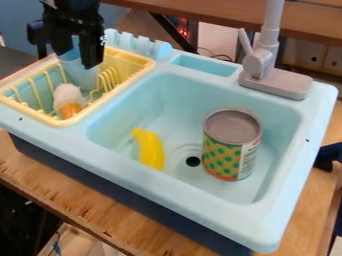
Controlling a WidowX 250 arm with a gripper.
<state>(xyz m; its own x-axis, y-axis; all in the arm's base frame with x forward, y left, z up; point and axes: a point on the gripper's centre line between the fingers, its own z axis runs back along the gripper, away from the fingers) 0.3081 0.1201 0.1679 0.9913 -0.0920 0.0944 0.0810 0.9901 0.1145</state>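
Observation:
At the upper left, the black gripper [77, 52] hangs over the yellow dish rack, shut on a light blue cup-like object [83, 76]. The lower part of this object is down inside the rack [137, 59], and the gripper hides some of its top. Close by in the rack lies a toy ice cream cone [68, 100], its white top toward the back and its orange cone toward the front. In the sink basin, a yellow banana [150, 149] lies left of the drain. A can [230, 145] with a green and orange label stands upright to the drain's right.
The light blue sink [200, 210] has raised walls around its basin. A grey faucet [262, 60] rises at the back right edge, close to the can. Yellow prongs [109, 80] stand up inside the rack. A wooden table [87, 200] supports the sink.

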